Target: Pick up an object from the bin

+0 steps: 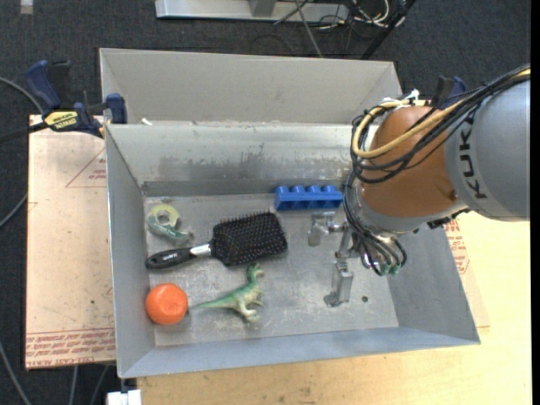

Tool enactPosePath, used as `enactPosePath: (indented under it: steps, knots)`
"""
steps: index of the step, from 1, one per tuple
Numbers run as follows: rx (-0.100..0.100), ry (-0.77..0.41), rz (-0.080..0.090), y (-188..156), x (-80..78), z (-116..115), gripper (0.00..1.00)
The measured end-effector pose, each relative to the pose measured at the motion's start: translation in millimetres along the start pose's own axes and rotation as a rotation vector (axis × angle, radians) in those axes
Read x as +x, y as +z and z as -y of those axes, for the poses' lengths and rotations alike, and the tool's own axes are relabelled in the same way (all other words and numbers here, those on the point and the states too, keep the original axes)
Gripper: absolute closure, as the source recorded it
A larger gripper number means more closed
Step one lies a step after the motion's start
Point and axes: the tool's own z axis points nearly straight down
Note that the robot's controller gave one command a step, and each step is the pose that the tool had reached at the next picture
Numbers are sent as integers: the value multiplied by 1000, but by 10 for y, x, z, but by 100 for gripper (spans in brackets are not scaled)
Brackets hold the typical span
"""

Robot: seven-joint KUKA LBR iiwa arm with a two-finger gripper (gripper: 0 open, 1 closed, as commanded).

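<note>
Over the right part of the grey bin (126,226) hangs the gripper (331,256), low above the floor. Its two metal fingers (340,285) stand well apart, so it is open, and between them I see only bare metal floor. It holds nothing. One finger is toward the back of the bin and the other toward the front.

The thing nearest to it is a blue block (308,197), long and with studs on top, which lies by the foot of the back wall. The back finger is just beside this block, a little in front of its right end, but I cannot tell if they touch.

The arm comes in from the right. Its wrist carries a round orange cover (405,167) with yellow and black cables looped over it, and the grey link behind is cut off by the picture's edge. The cover and cables hide the place where the fingers join the wrist, and also the right end of the back wall.

To the left lies a black hairbrush (245,239), its handle pointing left. In front of it is a green toy dinosaur (236,298), and near the front left corner an orange ball (166,304). A pale greenish ring (163,220), perhaps a roll of tape, is behind the brush handle; I cannot make it out well.
</note>
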Motion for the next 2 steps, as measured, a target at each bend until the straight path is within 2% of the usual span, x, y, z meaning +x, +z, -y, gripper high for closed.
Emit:
enactPosePath:
  steps: [1,2]
  knots:
    - [0,43,1,351,42,-17,0]
    - [1,15,0,638,-46,-297,0]
